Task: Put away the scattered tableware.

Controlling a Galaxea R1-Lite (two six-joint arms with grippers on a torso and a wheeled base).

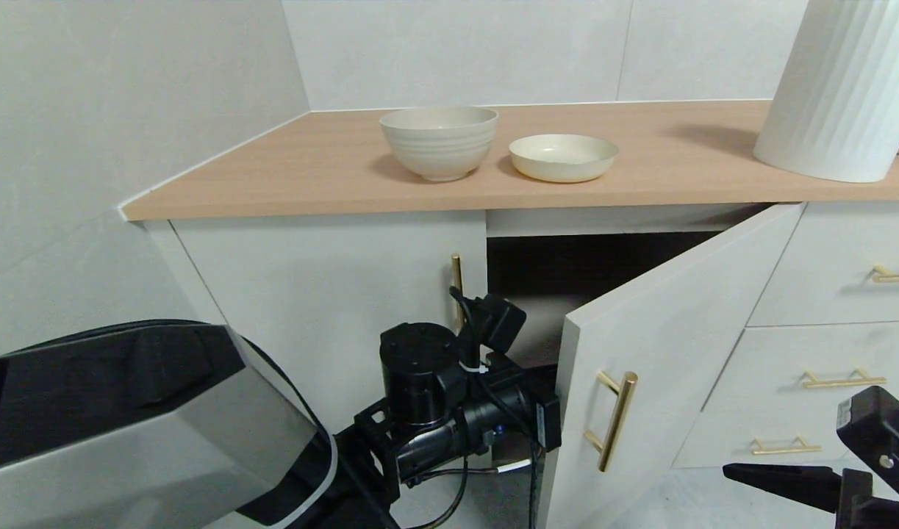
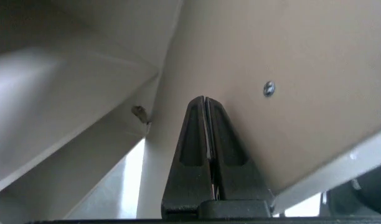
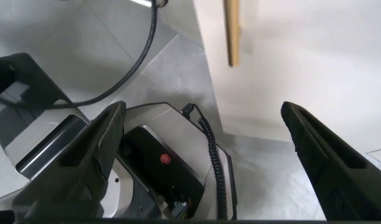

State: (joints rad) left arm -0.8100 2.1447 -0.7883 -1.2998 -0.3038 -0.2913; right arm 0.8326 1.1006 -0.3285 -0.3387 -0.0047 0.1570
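A home kitchen is indicated. A wood-topped desk (image 1: 309,169) is set into a corner of tiled wall (image 1: 456,51). White cabinets (image 1: 324,294) with brass handles (image 1: 617,419) are fitted under the desk, with drawers (image 1: 787,353) beneath its right end. A bowl (image 1: 439,141) and shallow dish (image 1: 563,156) are placed on the desk.

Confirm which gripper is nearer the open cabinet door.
Left. The left gripper, shut, is close against the inner face of the open cabinet door, near its free edge. The right gripper, open, hangs low in front of the door's outer face, apart from it.
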